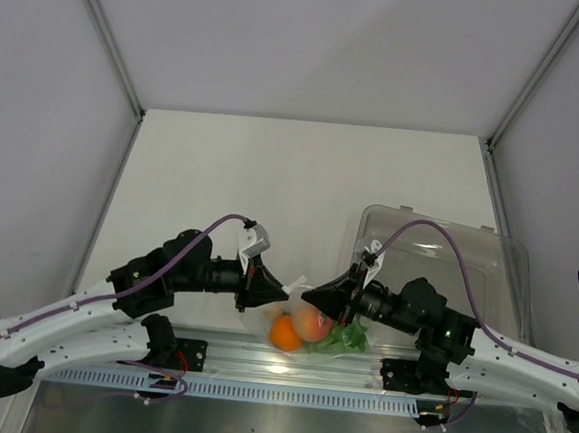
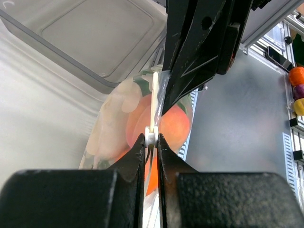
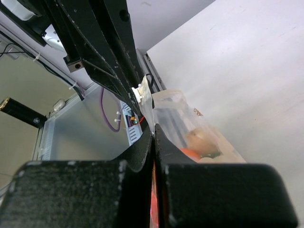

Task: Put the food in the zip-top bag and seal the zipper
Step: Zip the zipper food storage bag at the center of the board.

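Top external: the left gripper (image 1: 282, 293) and right gripper (image 1: 310, 296) meet tip to tip over the near edge of the table (image 1: 273, 175). The zip-top bag (image 1: 262, 321) lies between and just below them. It is just left of the clear rigid tray (image 1: 447, 251) and overlaps the aluminium rail (image 1: 218, 356).

Contents seen through the film:
- the orange (image 1: 283, 333), lowest and to the left;
- the reddish-orange fruit (image 1: 312, 324), touching it on the right;
- the green lettuce (image 1: 345, 338), at the right end under the right gripper's wrist.

Pale shapes also show through the film in the left wrist view; I cannot identify them.

Left wrist view: the fingers are pinched nearly together on the zipper (image 2: 154, 99), which runs as a thin white strip straight away from the tips. A small white nub sits right at the pinch. The black body of the right gripper crosses the strip just beyond.

Right wrist view: the jaws are closed to a hairline with the bag's mouth edge caught between them (a sliver of red shows in the slit). The left gripper's fingers are on the same edge a little further along.

I cannot tell whether the mouth is fully sealed, or whether the bag rests on the surface or hangs from the two grips.
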`<state>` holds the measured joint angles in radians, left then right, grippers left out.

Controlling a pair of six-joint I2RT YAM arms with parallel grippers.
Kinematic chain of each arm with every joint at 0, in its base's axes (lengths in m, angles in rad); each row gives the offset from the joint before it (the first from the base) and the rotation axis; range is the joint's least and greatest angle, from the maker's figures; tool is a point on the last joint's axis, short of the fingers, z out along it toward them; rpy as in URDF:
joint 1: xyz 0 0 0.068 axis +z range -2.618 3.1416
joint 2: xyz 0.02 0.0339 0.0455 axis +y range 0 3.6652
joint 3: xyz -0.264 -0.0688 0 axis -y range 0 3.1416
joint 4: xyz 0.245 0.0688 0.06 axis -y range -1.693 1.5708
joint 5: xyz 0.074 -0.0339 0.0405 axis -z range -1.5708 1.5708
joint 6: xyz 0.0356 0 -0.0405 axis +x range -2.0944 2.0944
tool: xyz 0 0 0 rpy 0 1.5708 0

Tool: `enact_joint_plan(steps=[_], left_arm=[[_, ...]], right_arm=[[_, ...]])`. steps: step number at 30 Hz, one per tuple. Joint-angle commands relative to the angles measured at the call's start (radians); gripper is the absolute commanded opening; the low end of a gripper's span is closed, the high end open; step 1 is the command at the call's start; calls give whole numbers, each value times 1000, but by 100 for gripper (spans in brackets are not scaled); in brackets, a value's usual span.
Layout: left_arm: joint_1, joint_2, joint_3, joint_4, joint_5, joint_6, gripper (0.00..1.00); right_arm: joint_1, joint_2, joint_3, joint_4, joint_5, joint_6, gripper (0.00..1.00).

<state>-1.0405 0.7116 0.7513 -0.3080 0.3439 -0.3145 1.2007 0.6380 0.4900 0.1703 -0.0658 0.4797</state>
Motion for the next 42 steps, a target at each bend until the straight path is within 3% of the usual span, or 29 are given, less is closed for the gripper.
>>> enact_joint_plan(steps=[1,25,29,33,34,35,38,40,42], left_arm=[[0,-26,-1,-66,1,11,1],[2,-126,-30,-143,-13,15,1],[0,-126,-38,-137,-2,23,1],[0,-106,-20,-141,12,32,1],[0,-100,-10,-151,12,35,0],[0,-98,-9,-157,14,41,1],[0,-95,17,-180,20,55,0],[0,-95,33,-189,27,63,1],[0,-92,40,-198,29,64,1]], right_arm=[[-1,-69,21,61,61,10,0],[-9,-423,165,-399,325,-69,0],[-9,-377,166,-403,215,-78,0],[-9,-210,208,-413,45,-110,0],[-7,-171,246,-434,34,-116,27],[-6,-87,272,-449,31,-128,42],[2,73,398,-525,40,-188,52],[11,135,485,-560,63,-217,68],[13,208,538,-571,55,-259,93]])
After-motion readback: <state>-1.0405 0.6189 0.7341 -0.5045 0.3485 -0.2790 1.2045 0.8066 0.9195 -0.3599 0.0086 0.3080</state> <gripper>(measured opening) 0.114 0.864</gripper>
